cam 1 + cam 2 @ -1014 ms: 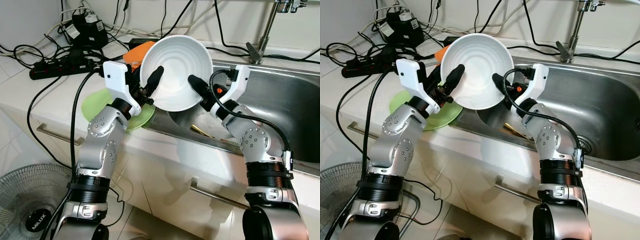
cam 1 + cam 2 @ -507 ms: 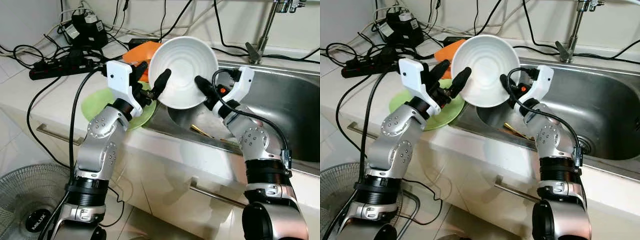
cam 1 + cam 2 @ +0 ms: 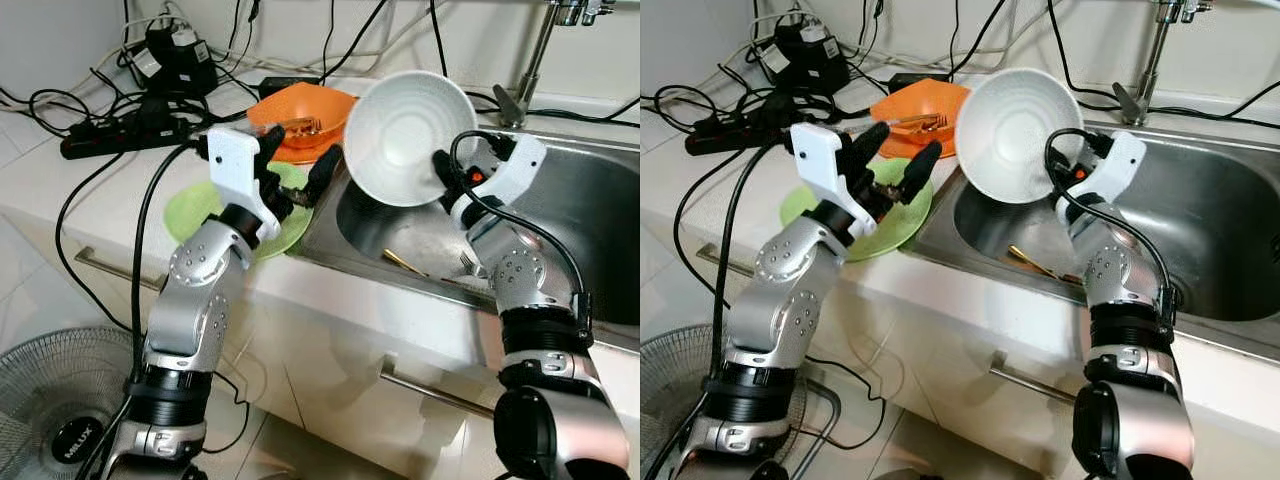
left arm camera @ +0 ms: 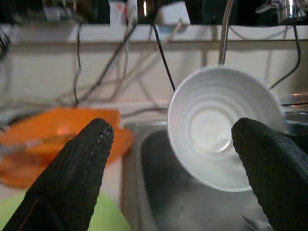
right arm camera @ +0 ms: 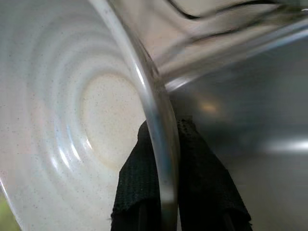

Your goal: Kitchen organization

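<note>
Pinching the rim of a white bowl (image 3: pixel 408 137), the right gripper (image 3: pixel 441 172) holds it tilted on edge above the left end of the sink (image 3: pixel 580 210), upper centre of the frame, its hollow facing the camera. In the right wrist view the two black fingers (image 5: pixel 139 187) close tight on either side of the thin rim, one inside and one outside. The left gripper (image 3: pixel 894 155) hovers left of the bowl, apart from it, its fingers spread wide with nothing between them; the left wrist view shows both fingertips (image 4: pixel 77 168) flanking the bowl from a distance. Below that gripper a green plate (image 3: pixel 880 225) lies on the counter (image 3: pixel 60 200) beside the sink's left edge. Behind it, upper centre-left, an orange bowl on an orange plate (image 3: pixel 300 105) carries some cutlery. A gold utensil (image 3: pixel 405 263) lies in the sink bottom. Black cables and a power strip (image 3: pixel 120 130) sprawl across the upper left. A fan (image 3: pixel 50 400) stands on the floor at lower left, and a faucet (image 3: pixel 530 60) rises at upper right.
</note>
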Available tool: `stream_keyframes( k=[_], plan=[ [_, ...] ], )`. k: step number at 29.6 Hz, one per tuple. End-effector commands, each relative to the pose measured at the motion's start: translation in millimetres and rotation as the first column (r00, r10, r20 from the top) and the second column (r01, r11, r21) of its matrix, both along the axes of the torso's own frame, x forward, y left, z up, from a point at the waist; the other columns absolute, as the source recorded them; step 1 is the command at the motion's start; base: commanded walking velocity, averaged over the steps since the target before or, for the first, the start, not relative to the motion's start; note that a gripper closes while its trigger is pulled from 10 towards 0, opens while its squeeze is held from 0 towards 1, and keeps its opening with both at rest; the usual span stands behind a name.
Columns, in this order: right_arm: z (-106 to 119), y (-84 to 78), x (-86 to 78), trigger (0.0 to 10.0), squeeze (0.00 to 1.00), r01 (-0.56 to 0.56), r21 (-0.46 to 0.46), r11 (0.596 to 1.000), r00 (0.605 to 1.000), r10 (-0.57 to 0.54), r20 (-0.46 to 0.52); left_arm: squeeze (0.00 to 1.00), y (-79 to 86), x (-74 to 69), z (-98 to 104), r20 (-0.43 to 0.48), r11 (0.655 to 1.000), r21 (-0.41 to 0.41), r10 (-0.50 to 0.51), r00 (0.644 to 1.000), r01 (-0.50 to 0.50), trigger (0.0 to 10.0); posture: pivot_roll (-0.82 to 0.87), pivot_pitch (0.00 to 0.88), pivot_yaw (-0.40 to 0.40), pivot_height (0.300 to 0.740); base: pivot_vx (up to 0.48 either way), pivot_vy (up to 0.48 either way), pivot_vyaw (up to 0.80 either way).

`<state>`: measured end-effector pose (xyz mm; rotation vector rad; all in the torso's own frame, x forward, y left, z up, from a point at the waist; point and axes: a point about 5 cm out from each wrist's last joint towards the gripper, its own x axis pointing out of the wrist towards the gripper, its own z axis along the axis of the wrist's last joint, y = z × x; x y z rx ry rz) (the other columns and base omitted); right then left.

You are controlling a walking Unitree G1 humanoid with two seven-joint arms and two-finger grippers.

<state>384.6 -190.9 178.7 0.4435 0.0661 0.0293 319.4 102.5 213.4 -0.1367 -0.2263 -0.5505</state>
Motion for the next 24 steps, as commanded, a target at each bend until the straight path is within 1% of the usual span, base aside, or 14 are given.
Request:
stream_keyframes(
  k=[1,2,4,6,8,9,10,12,14,15,16,20,24],
  plan=[
    [10,0.0,5.3,0.0,0.00,0.023,-0.059,0.998,1.000,-0.023,0.016,1.00,-1.9,-4.3,6,0.007,1.000,-0.015,-0.022,1.000,0.022,10.0,-0.05,0.003,0.113,0.740,0.000,0.000,0.00],
    [7,-3.3,6.6,0.0,0.00,0.037,-0.095,0.995,0.999,-0.038,-0.009,1.00,-4.4,-5.6,8,0.004,0.999,-0.015,-0.036,0.999,0.036,10.0,-0.04,0.003,0.112,0.740,0.000,0.000,0.00],
    [1,-6.9,8.5,0.0,0.00,0.030,-0.160,0.987,0.997,-0.041,-0.067,1.00,-7.6,-6.1,6,-0.031,0.998,-0.009,-0.059,0.998,0.059,10.0,-0.04,0.005,0.111,0.740,0.000,0.000,0.00],
    [-6,-10.6,9.8,0.0,0.00,0.016,-0.235,0.972,0.991,-0.046,-0.123,1.00,-10.3,-6.0,2,-0.085,0.997,-0.031,-0.080,0.993,0.077,10.0,-0.04,0.007,0.109,0.740,0.000,0.000,0.00],
    [-9,-15.5,11.2,0.0,0.00,0.014,-0.281,0.960,0.987,-0.058,-0.149,1.00,-14.0,-6.9,-4,-0.142,0.993,0.001,-0.117,0.983,0.118,10.0,-0.04,0.009,0.107,0.740,0.000,0.000,0.00],
    [-11,-18.0,11.9,0.0,0.00,0.003,-0.315,0.949,0.984,-0.059,-0.169,1.00,-15.7,-7.6,-10,-0.196,0.988,0.027,-0.142,0.970,0.150,10.0,-0.04,0.009,0.107,0.740,0.000,0.000,0.00],
    [-11,-18.0,11.9,0.0,0.00,0.003,-0.315,0.949,0.984,-0.059,-0.169,1.00,-15.7,-7.6,-10,-0.196,0.988,0.027,-0.142,0.970,0.150,10.0,-0.04,0.009,0.107,0.740,0.000,0.000,0.00],
    [-13,-18.9,12.5,0.0,0.00,-0.013,-0.348,0.937,0.980,-0.057,-0.190,1.00,-16.6,-8.8,-16,-0.252,0.982,0.054,-0.163,0.954,0.182,10.0,-0.04,0.011,0.108,0.740,0.000,0.000,0.00],
    [-16,-17.9,13.0,0.0,0.00,-0.040,-0.385,0.922,0.977,-0.045,-0.210,1.00,-15.9,-9.5,-21,-0.302,0.979,0.066,-0.164,0.939,0.192,10.0,-0.04,0.012,0.111,0.740,0.000,0.000,0.00],
    [-20,-15.1,13.1,0.0,0.00,-0.080,-0.415,0.906,0.971,-0.024,-0.239,1.00,-14.3,-10.4,-27,-0.363,0.975,0.076,-0.166,0.917,0.207,10.0,-0.04,0.013,0.115,0.740,0.000,0.000,0.00],
    [-22,-14.4,12.8,0.0,0.00,-0.093,-0.431,0.897,0.968,-0.020,-0.251,1.00,-13.1,-10.4,-30,-0.386,0.974,0.089,-0.159,0.909,0.208,10.0,-0.04,0.013,0.117,0.740,0.000,0.000,0.00],
    [-29,-11.7,11.9,0.0,0.00,-0.142,-0.478,0.867,0.960,0.001,-0.282,1.00,-8.7,-11.8,-37,-0.454,0.965,0.136,-0.139,0.880,0.222,10.0,-0.03,0.013,0.125,0.740,0.000,0.000,0.00],
    [-35,-7.8,10.7,0.0,0.00,-0.189,-0.512,0.838,0.951,0.026,-0.308,1.00,-6.8,-14.8,-38,-0.492,0.950,0.168,-0.149,0.857,0.262,10.0,-0.02,0.014,0.133,0.740,0.000,0.000,0.00]
  ],
)
